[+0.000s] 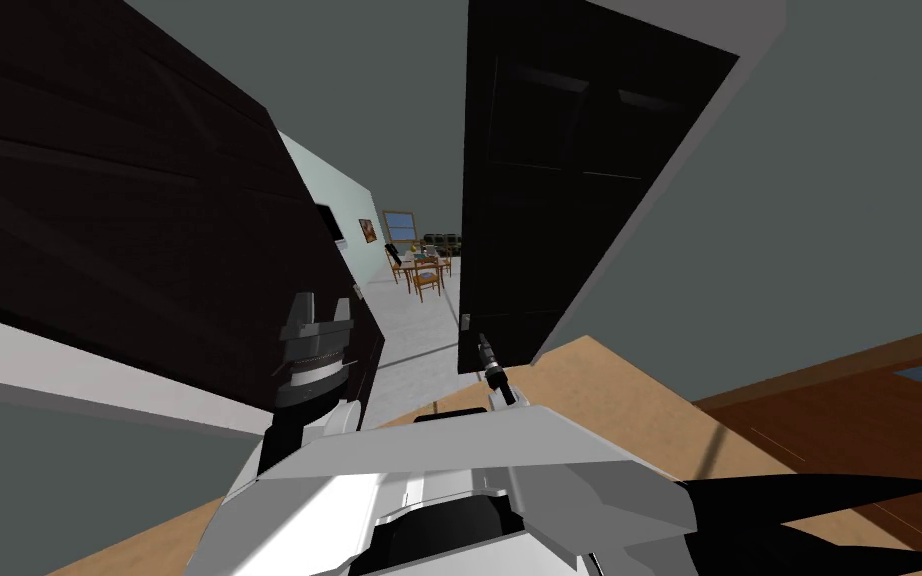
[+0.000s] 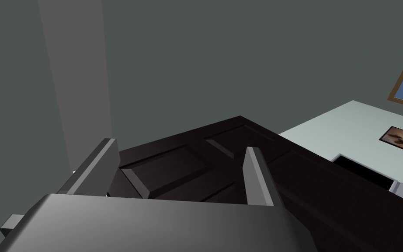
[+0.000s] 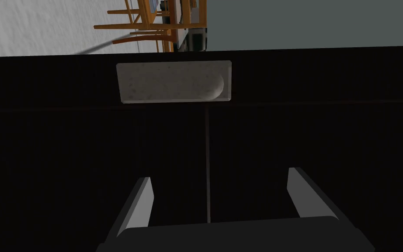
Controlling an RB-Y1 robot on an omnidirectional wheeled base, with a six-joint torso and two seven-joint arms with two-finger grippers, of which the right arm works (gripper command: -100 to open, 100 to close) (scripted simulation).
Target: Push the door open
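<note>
The right end effector (image 3: 222, 197) is open, and there is nothing between its two thin fingers (image 3: 141, 201). It points at the right door (image 3: 310, 131) and is very close to it. Just past the fingers, a small grey latch plate (image 3: 174, 82) sits near the door's edge.

The left end effector (image 2: 174, 175) is open too and holds nothing. It is right beside the left door (image 2: 165, 168), a dark door with sunk panels that stands wide to the side.

Between the two doors is a gap. Through it I see a pale floor (image 1: 419, 330) and, far off, a table (image 1: 419, 265) with chairs (image 1: 427, 280).

Here is what I think could go wrong. The right end effector is aimed near the thin edge of the door, on its big flat face. A push there could make the fingers slide off into the gap, and the door would not move. An open finger could also catch on the latch plate and bend. The left end effector is so near its door that it could scrape along it if the body rolls forward.
</note>
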